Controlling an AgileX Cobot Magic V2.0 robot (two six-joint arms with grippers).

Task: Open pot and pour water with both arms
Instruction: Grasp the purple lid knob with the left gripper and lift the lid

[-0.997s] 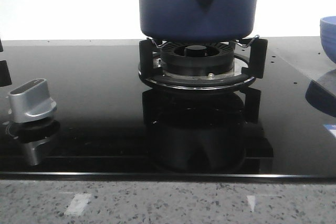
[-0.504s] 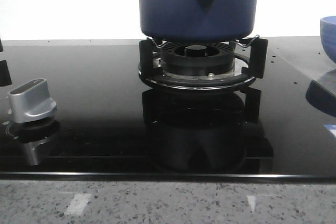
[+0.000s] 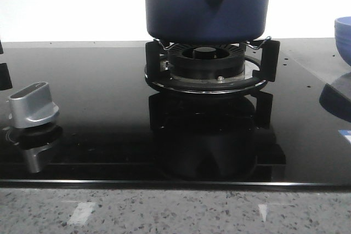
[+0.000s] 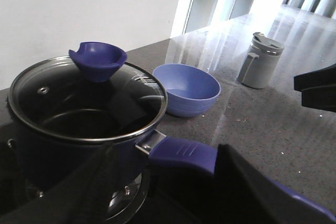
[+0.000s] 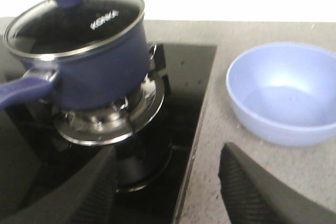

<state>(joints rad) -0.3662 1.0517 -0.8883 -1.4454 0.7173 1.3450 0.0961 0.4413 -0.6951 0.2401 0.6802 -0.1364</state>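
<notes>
The dark-blue pot (image 3: 207,5) stands on the burner grate (image 3: 207,69), with its teardrop handle mount facing the front camera. In the left wrist view the pot (image 4: 79,145) carries a glass lid (image 4: 86,100) with a blue knob (image 4: 98,61). Its blue handle (image 4: 181,154) lies beyond the spread fingers of my left gripper (image 4: 173,192), which is open. My right gripper (image 5: 168,192) is open and empty above the stove's right edge, apart from the pot (image 5: 89,61) and its lid (image 5: 73,22). No gripper shows in the front view.
A light-blue bowl (image 5: 286,93) sits on the grey counter right of the stove; it also shows in the front view (image 3: 343,39) and the left wrist view (image 4: 186,88). A grey lidded cup (image 4: 261,60) stands beyond it. A silver stove knob (image 3: 33,105) is at front left.
</notes>
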